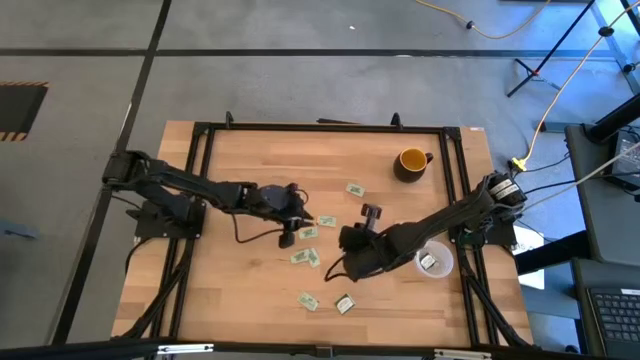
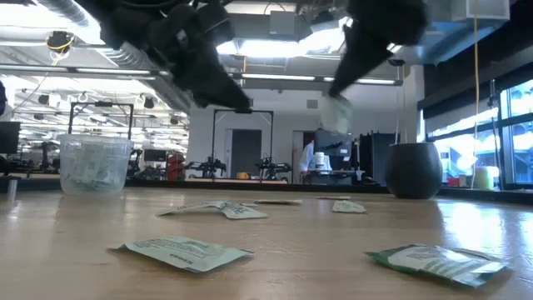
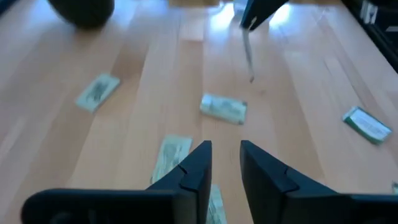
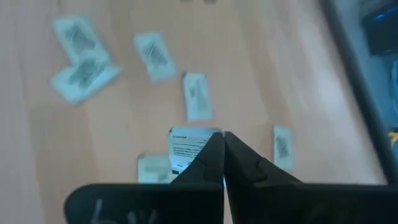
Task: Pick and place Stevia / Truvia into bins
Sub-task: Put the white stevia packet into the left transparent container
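Several pale green-and-white Stevia packets [image 1: 308,233] lie flat and scattered on the wooden table [image 1: 240,160]. One bin, a clear cup [image 1: 433,262], stands at the right with packets in it; the low view also shows the cup [image 2: 96,162]. My right gripper [image 4: 222,140] is raised over the middle of the table, shut on one white packet [image 4: 186,146]. My left gripper [image 3: 225,152] hovers open above the left-hand packets with nothing between its fingers, and points toward the right gripper. My right gripper pinches one end of the packet [image 4: 198,142] between its two fingertips, which slant downward. The packet [image 2: 335,112] hangs below the fingers, clear of the table. The left wrist view shows the packet edge-on [image 3: 249,53].
A yellow-orange mug [image 1: 410,162] stands at the far right of the table. A black frame [image 1: 300,127] runs along the table's edges. Loose packets lie near the front edge [image 1: 345,304] and one [image 1: 355,188] lies near the mug.
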### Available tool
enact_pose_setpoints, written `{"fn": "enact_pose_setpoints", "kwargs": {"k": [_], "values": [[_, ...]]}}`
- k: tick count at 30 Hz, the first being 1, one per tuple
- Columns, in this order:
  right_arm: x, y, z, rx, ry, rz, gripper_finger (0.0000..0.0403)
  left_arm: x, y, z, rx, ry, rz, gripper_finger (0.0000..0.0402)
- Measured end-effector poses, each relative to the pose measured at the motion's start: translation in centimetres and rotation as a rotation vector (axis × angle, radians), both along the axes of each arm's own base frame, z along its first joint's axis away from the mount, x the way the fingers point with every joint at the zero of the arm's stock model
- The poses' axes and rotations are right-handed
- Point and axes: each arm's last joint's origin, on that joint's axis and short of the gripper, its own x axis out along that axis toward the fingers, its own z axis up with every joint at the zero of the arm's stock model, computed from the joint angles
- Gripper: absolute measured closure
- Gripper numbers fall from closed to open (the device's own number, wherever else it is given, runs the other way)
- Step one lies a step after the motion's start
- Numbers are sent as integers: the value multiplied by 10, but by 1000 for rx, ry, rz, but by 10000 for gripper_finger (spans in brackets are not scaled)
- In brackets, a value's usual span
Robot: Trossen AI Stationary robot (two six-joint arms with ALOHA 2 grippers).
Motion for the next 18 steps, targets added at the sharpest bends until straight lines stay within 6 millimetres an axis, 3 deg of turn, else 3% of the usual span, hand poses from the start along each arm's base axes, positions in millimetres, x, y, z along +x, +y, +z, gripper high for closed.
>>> {"fn": "enact_pose_setpoints", "kwargs": {"k": [18], "values": [[28,-21,10,-113,-131,66,402,13,-2,-1,-68,-106,-16,262]]}}
